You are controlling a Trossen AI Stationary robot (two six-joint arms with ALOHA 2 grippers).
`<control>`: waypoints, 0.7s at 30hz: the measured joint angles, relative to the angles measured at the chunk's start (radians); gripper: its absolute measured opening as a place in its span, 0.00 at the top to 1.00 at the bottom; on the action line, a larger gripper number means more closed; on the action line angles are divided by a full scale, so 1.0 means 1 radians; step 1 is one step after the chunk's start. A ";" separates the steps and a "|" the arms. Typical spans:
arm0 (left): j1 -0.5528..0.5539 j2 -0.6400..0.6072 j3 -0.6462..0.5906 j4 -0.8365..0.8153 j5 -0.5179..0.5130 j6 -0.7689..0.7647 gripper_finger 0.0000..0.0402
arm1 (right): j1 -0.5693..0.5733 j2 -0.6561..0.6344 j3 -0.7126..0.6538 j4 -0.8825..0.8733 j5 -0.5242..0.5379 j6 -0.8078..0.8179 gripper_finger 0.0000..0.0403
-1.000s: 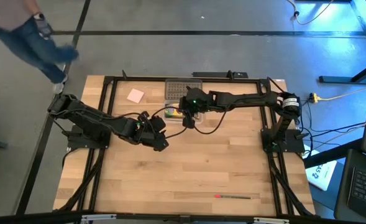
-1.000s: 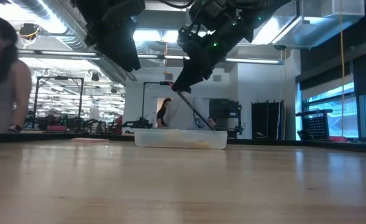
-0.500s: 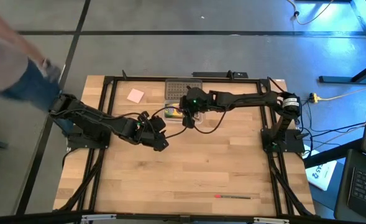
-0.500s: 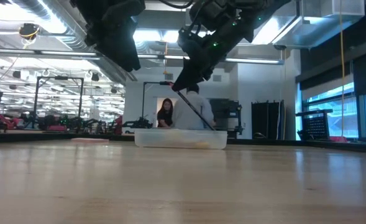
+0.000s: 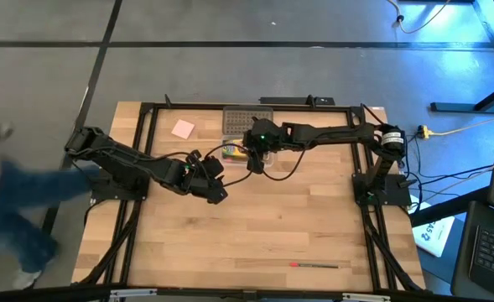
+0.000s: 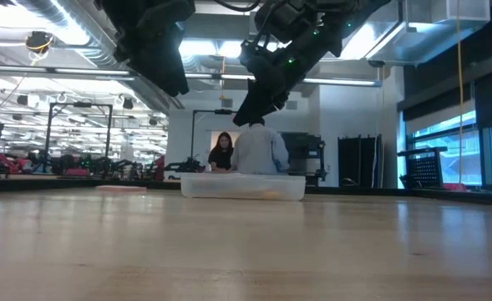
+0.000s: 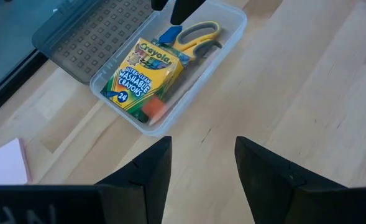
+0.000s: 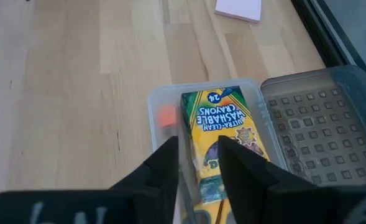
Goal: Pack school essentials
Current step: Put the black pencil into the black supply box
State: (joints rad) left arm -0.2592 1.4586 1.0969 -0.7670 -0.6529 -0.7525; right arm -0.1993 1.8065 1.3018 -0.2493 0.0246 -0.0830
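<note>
The right pincer [image 5: 253, 159] hangs directly over the clear case [image 5: 248, 154], pointing down, its two fingers [image 8: 164, 168] a little apart with nothing between them; its arm stretches level from the base at the right edge of the desk [image 5: 314, 226] toward the middle of the far side. Straight below those fingers lies the one crayon box [image 8: 219, 134], green and yellow, flat in the case, with one small orange piece [image 8: 166, 116] beside it against the case wall. The left wrist view shows one pair of yellow-handled scissors [image 7: 198, 34] in the same case, next to the crayon box, and a bit of blue by the handles. The dotted grey lid [image 5: 247, 119] lies open on the far side of the case. The left pincer [image 5: 217, 191] hovers above bare desk just near of the case, fingers apart and empty, its arm angled in from the left base. One pink square pad [image 5: 183, 128] rests on the desk left of the lid, well apart from both pincers. One thin red pen [image 5: 314, 265] lies alone near the front edge, far from everything else.
</note>
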 joint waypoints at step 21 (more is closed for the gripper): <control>-0.017 0.000 0.000 0.000 0.023 -0.053 0.58 | 0.112 -0.013 0.158 -0.467 0.000 -0.009 0.67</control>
State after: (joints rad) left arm -0.2765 1.4582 1.0969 -0.7669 -0.6301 -0.8058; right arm -0.0873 1.7938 1.4593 -0.7161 0.0250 -0.0919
